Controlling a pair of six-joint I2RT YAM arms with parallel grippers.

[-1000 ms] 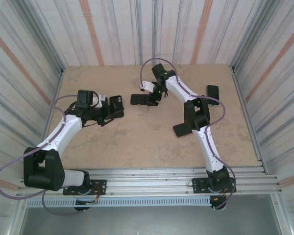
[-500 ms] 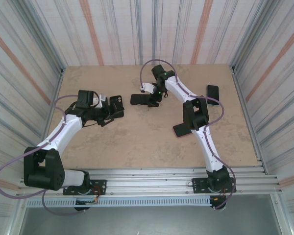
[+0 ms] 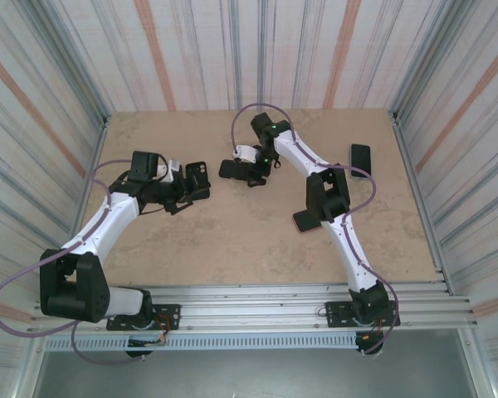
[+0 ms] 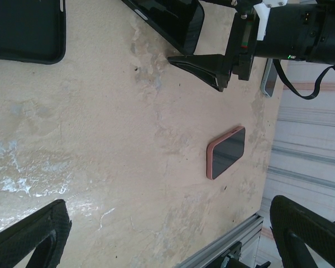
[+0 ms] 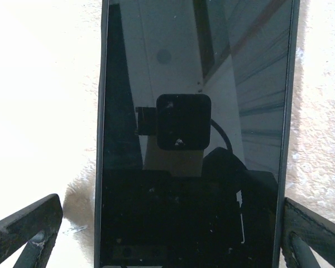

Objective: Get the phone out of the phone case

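Note:
A black phone (image 5: pixel 195 139) lies screen-up on the table, and my right gripper (image 5: pixel 170 229) hovers low over it, open, one finger on each side of its long edges. From above, that gripper (image 3: pixel 251 172) sits over the black phone (image 3: pixel 231 168) at the table's middle back. An empty-looking black phone case (image 3: pixel 197 175) lies just beyond my left gripper (image 3: pixel 183 193). My left gripper (image 4: pixel 167 229) is open with bare table between its fingers. A phone in a pink case (image 4: pixel 226 152) lies near the right arm (image 3: pixel 303 220).
Another dark phone (image 3: pixel 360 157) lies near the right wall. Striped walls close in the table (image 3: pixel 232 240) on three sides, with an aluminium rail (image 3: pixel 257 290) along the near edge. The right arm's cable (image 3: pixel 249 116) loops over the back.
The right wrist has shifted slightly left and toward the front over the black phone, which has slid a little left. The left arm has stayed still.

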